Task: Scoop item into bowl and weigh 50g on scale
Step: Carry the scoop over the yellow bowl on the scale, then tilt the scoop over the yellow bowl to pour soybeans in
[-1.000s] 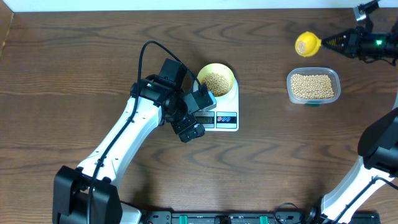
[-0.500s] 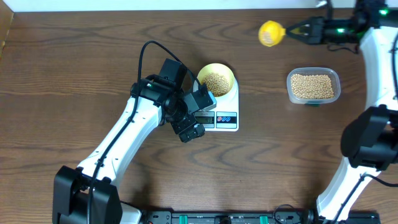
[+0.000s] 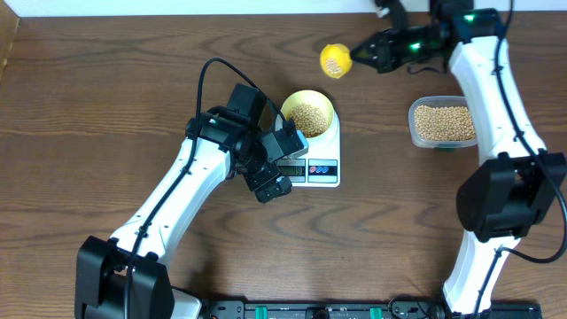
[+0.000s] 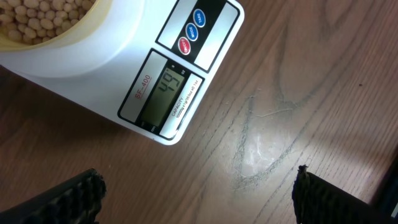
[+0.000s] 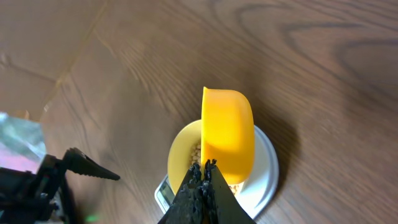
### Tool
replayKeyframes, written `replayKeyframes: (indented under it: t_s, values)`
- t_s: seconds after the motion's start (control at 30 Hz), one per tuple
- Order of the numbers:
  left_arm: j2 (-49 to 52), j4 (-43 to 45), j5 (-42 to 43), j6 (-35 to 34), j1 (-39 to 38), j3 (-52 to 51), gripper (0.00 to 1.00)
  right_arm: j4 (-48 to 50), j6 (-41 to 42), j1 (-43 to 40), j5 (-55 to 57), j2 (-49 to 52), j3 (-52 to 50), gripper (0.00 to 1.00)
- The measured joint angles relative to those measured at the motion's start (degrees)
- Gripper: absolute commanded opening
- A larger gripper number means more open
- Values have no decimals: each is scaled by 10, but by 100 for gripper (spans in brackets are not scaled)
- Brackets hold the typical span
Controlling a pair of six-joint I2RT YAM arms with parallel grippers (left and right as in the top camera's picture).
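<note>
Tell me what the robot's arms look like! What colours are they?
Both arms are smooth white tubes with chunky black joints: the left arm and the right arm. A thin black cable loops over the left one. The left gripper and right gripper are black; the left one's fingers look ridged. Small green lights glow near the right wrist.

**Where things lie on my desk**

The scale [image 3: 324,170] sits mid-desk [image 3: 106,106]; the bowl [image 3: 321,96] stands on its rear half, with beans [image 3: 308,118] in it; my left jaws hang just beside the scale's front left corner; the tub [image 3: 446,99] lies to the right, well apart, more beans in it; the scoop [image 3: 335,60], in my right jaws, hangs behind the bowl, slightly to its right.
</note>
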Motion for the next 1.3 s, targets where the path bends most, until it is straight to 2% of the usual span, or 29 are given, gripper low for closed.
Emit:
replayKeyframes:
  t_s: [0.37, 0.73, 1.13, 1.3]
  values:
    - [0, 0, 0, 0, 0, 0, 98, 6, -94, 71, 54, 0, 0, 1]
    - [0, 0, 0, 0, 0, 0, 98, 8, -110, 82, 111, 0, 0, 1]
    - [0, 0, 0, 0, 0, 0, 98, 12, -112, 82, 112, 0, 0, 1]
    - [0, 0, 0, 0, 0, 0, 98, -26, -145, 84, 104, 0, 0, 1]
